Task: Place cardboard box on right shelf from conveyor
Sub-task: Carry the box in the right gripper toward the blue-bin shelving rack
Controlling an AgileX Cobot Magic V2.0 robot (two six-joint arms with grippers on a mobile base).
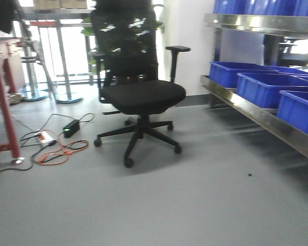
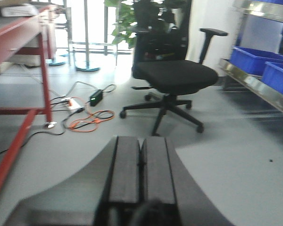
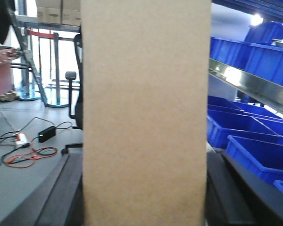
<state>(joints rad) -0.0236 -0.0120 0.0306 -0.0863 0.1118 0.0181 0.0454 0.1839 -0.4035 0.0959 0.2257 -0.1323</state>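
Standing between right fingers [image 3: 68,200], cardboard box [image 3: 146,113], left fingers [image 2: 125,174] together

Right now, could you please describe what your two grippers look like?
The left gripper has two flat, dark grey rectangular fingers with matte faces, set on a black body that flares into curved shoulders. Of the right gripper, only dark grey slanted finger edges show on either side of the cardboard box. No cables or markings are visible.
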